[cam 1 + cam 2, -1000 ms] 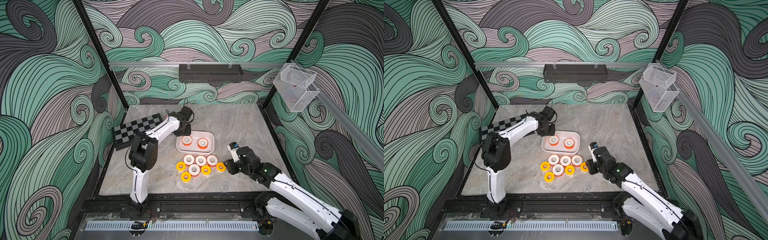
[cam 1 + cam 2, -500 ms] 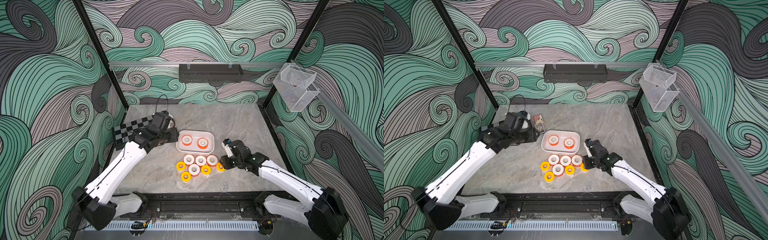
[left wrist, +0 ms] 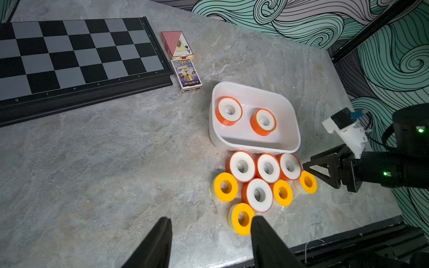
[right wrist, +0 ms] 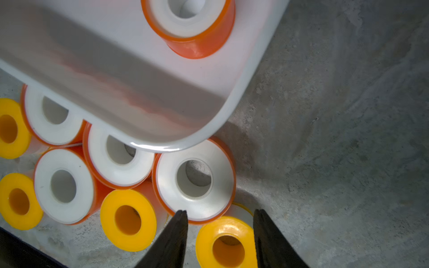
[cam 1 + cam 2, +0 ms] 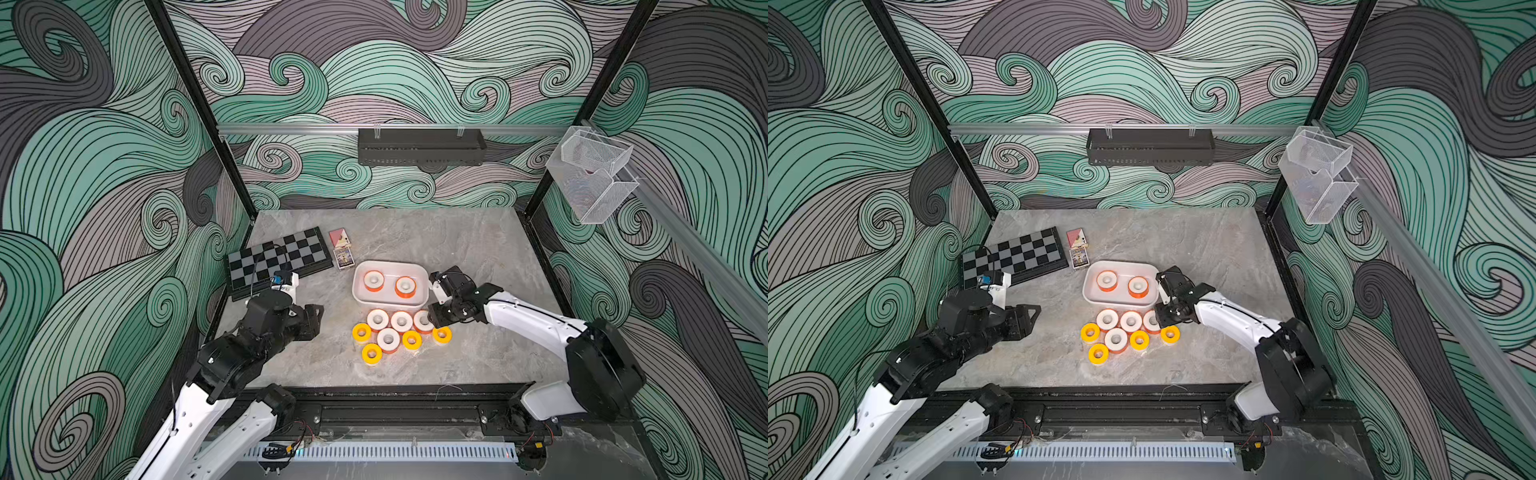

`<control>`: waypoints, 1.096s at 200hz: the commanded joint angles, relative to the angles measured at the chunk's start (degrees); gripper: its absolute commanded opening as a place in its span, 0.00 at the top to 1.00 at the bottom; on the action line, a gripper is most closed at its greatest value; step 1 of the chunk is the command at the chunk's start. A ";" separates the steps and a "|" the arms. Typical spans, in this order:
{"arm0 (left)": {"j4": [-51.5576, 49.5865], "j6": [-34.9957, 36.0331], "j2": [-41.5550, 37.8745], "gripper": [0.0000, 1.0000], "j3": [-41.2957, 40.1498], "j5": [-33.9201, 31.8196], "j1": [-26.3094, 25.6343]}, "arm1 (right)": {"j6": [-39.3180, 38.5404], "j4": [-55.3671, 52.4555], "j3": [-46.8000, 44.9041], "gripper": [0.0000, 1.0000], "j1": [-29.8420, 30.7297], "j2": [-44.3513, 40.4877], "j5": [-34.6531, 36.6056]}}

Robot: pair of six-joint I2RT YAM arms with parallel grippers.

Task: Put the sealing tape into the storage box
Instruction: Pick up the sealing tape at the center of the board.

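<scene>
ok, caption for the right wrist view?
Right pincer, open, above an orange tape roll beside the storage box.

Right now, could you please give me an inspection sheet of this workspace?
Surface: grey marbled table, flat.
Job's things: box holds two orange rolls; four more and four yellow rolls lie before it.
Clutter: chessboard, two card boxes.
Grippers: left gripper open, empty; right gripper open, jaws above an orange roll.
Cables: thin cable loops over chessboard; wires at front rail.
Surroundings: black tray, clear baskets, wave-patterned walls.
</scene>
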 commanded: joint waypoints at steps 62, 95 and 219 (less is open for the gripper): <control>-0.12 0.77 0.08 0.42 -0.22 -1.43 -0.07 | -1.28 -0.14 4.04 0.51 -0.35 8.08 -0.69; -0.12 0.74 -0.06 0.42 -0.32 -1.39 -0.06 | -1.17 -0.03 4.86 0.52 -0.25 10.17 -0.39; -0.21 0.66 -0.24 0.42 -0.56 -1.42 -0.07 | -0.99 -1.38 3.94 0.72 0.78 9.81 1.32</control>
